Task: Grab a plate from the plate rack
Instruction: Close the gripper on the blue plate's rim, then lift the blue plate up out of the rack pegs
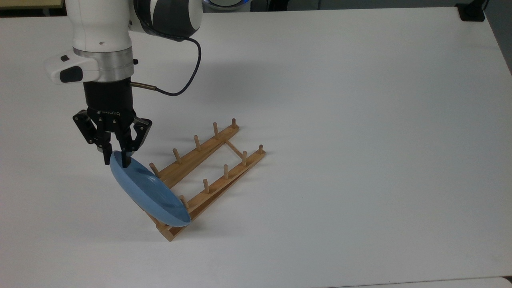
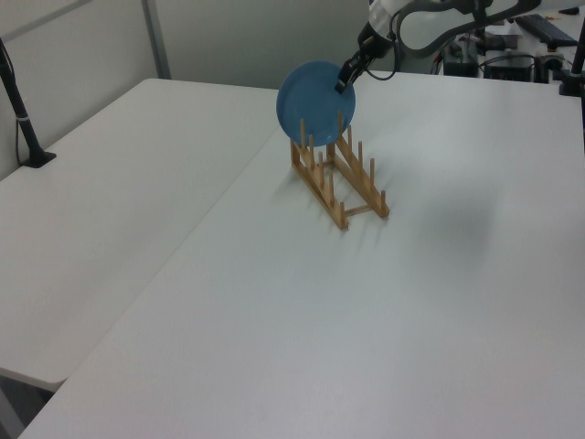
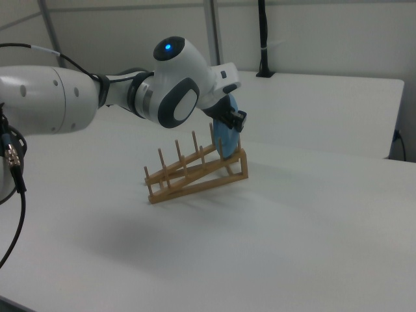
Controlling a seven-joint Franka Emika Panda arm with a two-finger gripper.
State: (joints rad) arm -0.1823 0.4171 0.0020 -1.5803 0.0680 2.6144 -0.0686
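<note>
The light-blue plate (image 1: 150, 192) stands on edge in the end slot of the wooden plate rack (image 1: 200, 154), at the rack's end nearer the top view's bottom left. My gripper (image 1: 116, 162) points down at the plate's upper rim, one finger on each side of it, still closing on the plate. In the left view the gripper (image 2: 345, 84) meets the plate (image 2: 311, 101) at its upper right edge, above the rack (image 2: 361, 187). In the right view the gripper (image 3: 233, 123) covers the top of the plate (image 3: 225, 140), which stands at the high end of the rack (image 3: 188, 172).
The rack lies on a wide white table (image 1: 360, 120). A black cable (image 1: 188, 76) loops off the wrist. A black mount (image 1: 472, 12) sits at the top view's far right corner. A black post (image 2: 23, 110) stands on the adjoining table at the left view's left.
</note>
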